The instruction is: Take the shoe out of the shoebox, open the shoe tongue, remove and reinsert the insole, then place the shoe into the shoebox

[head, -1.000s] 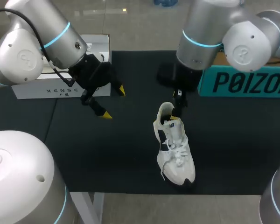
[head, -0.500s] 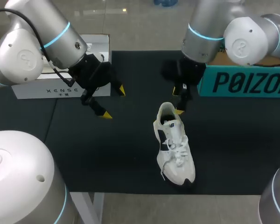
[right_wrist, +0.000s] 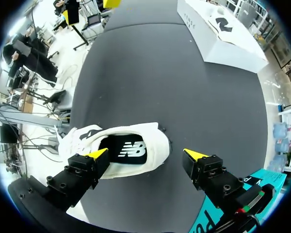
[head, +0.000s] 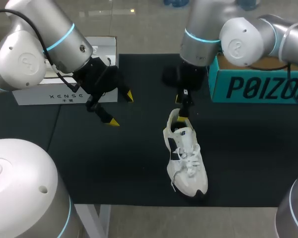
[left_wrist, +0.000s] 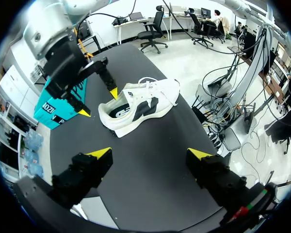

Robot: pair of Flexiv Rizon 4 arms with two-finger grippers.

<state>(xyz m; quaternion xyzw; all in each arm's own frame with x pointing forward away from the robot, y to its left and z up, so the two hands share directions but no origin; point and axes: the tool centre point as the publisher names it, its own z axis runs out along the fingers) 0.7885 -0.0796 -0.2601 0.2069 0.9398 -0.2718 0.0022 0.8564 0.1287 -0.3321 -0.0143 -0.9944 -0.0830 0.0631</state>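
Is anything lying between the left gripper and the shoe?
No. In the head view only bare black mat separates the left gripper from the shoe; the left wrist view agrees.

1. A robotics lab: the left arm (head: 35,44) and right arm (head: 238,39), grey with lit blue rings, stand over one black tabletop (head: 114,163).
2. On it sit a white sneaker (head: 186,158), a teal shoebox (head: 258,87) and a white box (head: 39,94).

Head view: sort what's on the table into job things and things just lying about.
Job: shoe; teal shoebox; right gripper, open at the shoe's heel; left gripper, open above the mat.
Lying about: white box.
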